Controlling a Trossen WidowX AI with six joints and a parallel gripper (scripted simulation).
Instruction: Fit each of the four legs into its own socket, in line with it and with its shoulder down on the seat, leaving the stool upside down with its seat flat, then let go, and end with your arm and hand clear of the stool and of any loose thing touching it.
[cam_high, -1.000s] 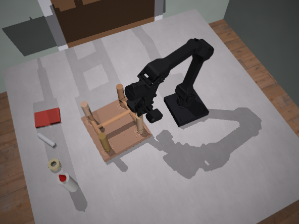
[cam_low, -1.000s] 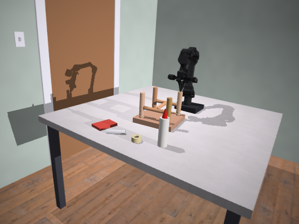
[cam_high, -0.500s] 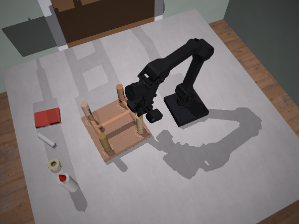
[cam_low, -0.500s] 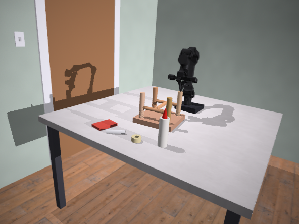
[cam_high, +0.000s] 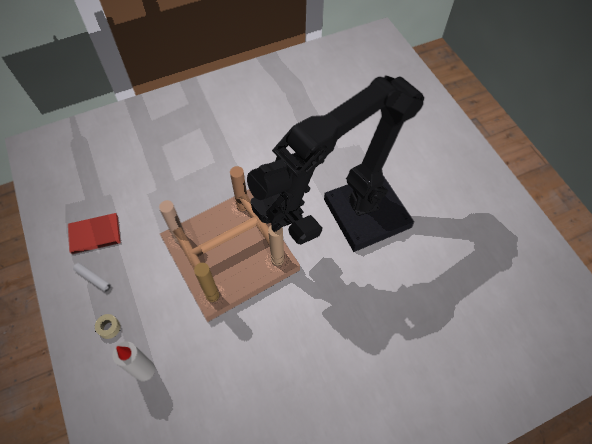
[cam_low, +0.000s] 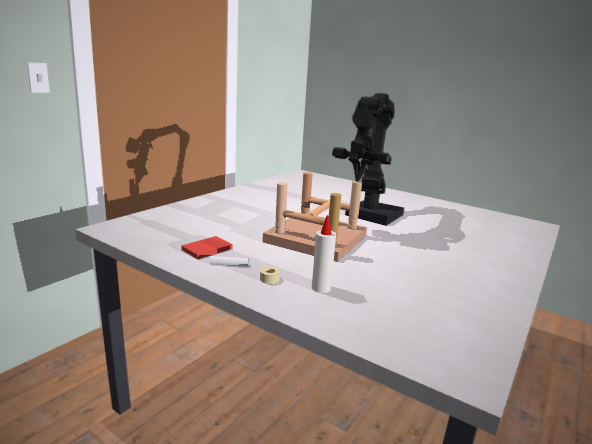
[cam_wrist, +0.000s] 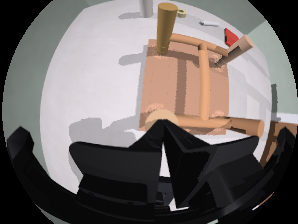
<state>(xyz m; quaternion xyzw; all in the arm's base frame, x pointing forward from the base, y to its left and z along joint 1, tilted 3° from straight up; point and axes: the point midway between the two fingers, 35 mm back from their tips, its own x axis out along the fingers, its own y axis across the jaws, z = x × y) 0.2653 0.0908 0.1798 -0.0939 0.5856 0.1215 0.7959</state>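
Legs stand in all four sockets, as far as we can judge: the stool lies upside down, seat flat on the tabletop, roughly midway between the arm's base plate and the edge where the loose items lie. Three pale legs and one darker leg rise from the seat's corners, joined by crossbars. Our gripper hangs just above the pale leg at the seat corner nearest the base plate, its fingers pressed fully together with nothing between them.

We read the step in hand as either a last press on that leg's top or the retreat. If we press, we should come straight down along the leg's axis so the shoulder seats without tipping the seat. We cannot tell from these views whether the fingertips touch the leg's end. For the retreat, we should lift vertically first, then draw back toward the base plate, staying off the neighbouring legs and crossbars.

Near the far edge from the base plate, the red block, white tube, tape roll and glue bottle sit well apart from the stool.
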